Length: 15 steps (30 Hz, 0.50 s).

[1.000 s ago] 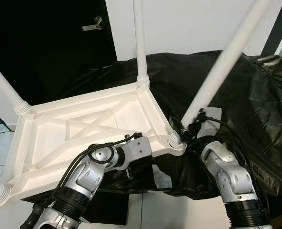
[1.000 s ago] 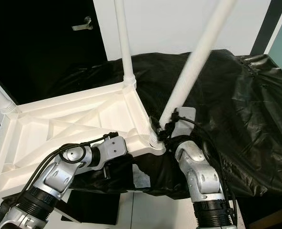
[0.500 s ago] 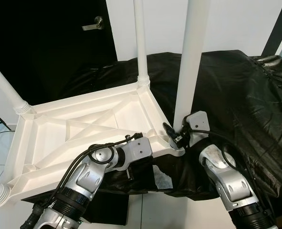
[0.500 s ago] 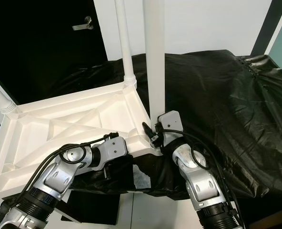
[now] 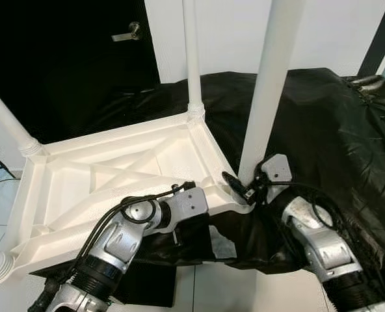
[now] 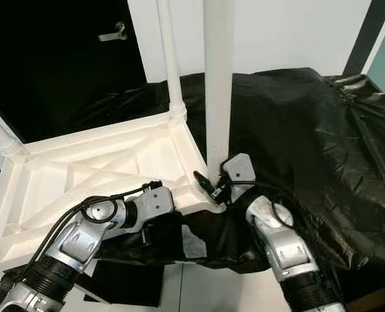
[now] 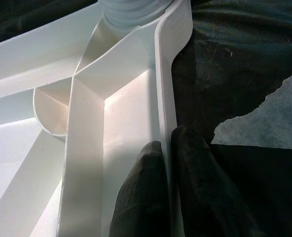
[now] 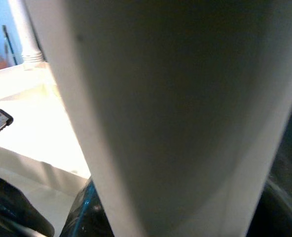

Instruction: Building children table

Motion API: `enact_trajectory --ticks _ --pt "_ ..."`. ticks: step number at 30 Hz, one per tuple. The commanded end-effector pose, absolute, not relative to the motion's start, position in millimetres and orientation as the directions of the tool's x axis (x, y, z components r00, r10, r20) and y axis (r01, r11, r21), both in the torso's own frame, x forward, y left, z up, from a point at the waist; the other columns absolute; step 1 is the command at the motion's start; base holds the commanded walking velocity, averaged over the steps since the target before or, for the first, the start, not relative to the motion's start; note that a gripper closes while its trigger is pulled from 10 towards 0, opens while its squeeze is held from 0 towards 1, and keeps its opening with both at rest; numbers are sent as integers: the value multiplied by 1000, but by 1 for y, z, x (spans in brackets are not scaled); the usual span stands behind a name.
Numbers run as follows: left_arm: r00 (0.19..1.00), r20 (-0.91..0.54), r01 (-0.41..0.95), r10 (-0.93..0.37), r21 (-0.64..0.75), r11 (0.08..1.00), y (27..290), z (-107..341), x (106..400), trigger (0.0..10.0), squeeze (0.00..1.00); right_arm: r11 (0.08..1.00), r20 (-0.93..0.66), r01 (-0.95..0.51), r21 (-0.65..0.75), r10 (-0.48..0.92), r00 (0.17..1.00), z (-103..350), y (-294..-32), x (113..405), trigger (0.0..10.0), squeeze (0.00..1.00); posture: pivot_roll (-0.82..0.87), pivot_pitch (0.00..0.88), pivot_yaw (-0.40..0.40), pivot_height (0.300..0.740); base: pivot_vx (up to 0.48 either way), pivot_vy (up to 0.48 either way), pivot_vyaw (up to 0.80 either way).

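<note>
White ribbed tabletop [image 5: 108, 172] is lying upturned mid-frame; left gripper [image 7: 168, 163] is pinching its rim, right gripper [image 5: 244, 190] clasping a smooth round leg [image 5: 265, 97].

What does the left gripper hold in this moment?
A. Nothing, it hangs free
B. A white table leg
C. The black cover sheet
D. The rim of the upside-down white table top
D. In the left wrist view the two black fingers are closed on the thin rim of the white table top, one on each side, near the corner where the right gripper holds a white leg.
</note>
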<state>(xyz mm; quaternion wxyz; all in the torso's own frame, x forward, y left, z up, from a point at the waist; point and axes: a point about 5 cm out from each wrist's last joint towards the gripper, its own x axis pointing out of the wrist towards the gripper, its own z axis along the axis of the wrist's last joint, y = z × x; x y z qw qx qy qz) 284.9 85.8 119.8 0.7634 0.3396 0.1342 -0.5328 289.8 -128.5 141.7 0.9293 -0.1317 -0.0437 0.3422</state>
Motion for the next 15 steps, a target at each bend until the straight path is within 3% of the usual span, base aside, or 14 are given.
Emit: enact_trajectory --ticks 1,3,9,15 --pt "582 -571 809 -579 478 342 113 118 302 10000 0 658 -159 -718 -227 702 694 115 -132 285 10000 0 -40 0 88 740 0 0 0" --pt "584 -569 807 -579 481 341 113 119 303 10000 0 601 -185 -765 -231 745 641 117 -131 287 10000 0 -38 0 87 740 0 0 0" --pt "588 -566 804 -578 486 342 114 121 304 10000 0 541 -216 -817 -200 789 575 115 -132 289 10000 0 -29 0 83 740 0 0 0" --pt "591 -566 802 -574 488 345 116 121 304 10000 0 547 -223 -827 -127 797 562 113 -136 292 10000 0 -26 0 81 740 0 0 0"
